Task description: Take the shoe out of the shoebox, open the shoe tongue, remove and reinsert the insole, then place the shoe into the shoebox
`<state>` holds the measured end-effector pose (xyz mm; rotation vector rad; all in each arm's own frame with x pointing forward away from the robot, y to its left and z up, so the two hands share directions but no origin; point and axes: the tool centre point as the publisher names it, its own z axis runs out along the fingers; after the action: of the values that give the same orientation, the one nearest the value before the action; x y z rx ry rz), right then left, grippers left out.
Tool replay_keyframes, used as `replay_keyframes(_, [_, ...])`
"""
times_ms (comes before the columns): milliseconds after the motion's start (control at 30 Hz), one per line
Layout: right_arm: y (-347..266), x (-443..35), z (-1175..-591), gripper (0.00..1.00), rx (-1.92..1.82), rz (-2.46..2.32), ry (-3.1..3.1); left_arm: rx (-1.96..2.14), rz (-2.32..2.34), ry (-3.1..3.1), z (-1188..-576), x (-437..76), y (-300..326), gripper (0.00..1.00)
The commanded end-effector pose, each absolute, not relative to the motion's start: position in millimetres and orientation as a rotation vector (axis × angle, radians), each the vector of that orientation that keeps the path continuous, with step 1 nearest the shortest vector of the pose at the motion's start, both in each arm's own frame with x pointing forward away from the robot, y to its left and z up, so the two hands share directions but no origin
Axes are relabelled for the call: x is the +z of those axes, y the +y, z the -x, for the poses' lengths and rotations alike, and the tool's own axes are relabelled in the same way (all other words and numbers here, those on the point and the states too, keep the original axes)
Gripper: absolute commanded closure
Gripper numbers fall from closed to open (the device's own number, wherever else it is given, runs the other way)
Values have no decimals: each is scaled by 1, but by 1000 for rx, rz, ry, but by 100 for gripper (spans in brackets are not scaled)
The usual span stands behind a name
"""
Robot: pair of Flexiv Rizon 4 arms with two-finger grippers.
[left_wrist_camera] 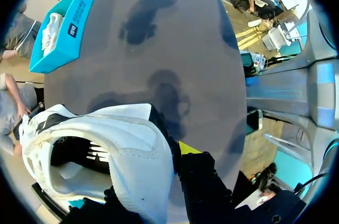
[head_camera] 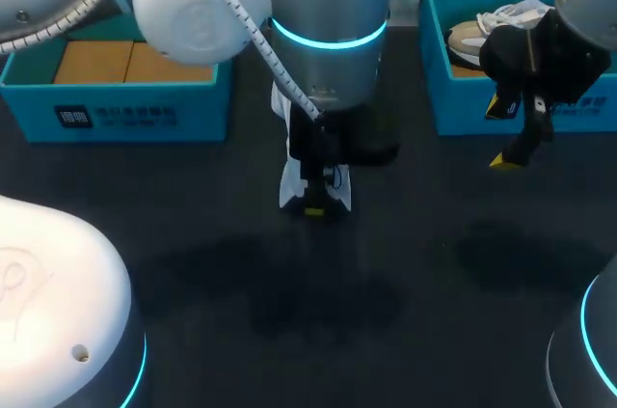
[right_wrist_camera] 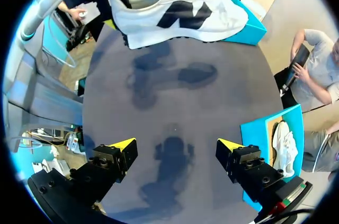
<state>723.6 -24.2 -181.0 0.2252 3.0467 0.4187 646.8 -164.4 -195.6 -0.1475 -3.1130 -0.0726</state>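
Note:
A white shoe (head_camera: pixel 287 188) with black side marks hangs roughly level above the middle of the table, toe pointing away from me. My left gripper (head_camera: pixel 313 207) is shut on its heel collar. In the left wrist view the collar wall sits between the fingers of the left gripper (left_wrist_camera: pixel 177 155), one yellow tip outside and the other hidden inside the shoe (left_wrist_camera: pixel 122 144). The right wrist view shows that shoe (right_wrist_camera: pixel 180 15) in the air, its shadow on the table. My right gripper (head_camera: pixel 516 133) (right_wrist_camera: pixel 175 147) hangs open and holds nothing, just in front of the right-hand box.
An open blue shoebox (head_camera: pixel 116 114) with a bare cardboard floor stands at the back left. A second blue shoebox (head_camera: pixel 472 109) (right_wrist_camera: pixel 265 128) at the back right holds another light shoe (head_camera: pixel 472 40). The dark tabletop (head_camera: pixel 386 263) spreads in front.

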Motion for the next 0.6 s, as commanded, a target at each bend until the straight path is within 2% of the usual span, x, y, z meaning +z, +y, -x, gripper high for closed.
replay_keyframes(33, [-23,-182,-725,0,415,-227,3049,-34,236,-3095,-669,-188,-129,100])
replay_keyframes(600, [-23,-182,-725,0,415,-227,3049,-10,359,-3021,-716,-177,-44,100])
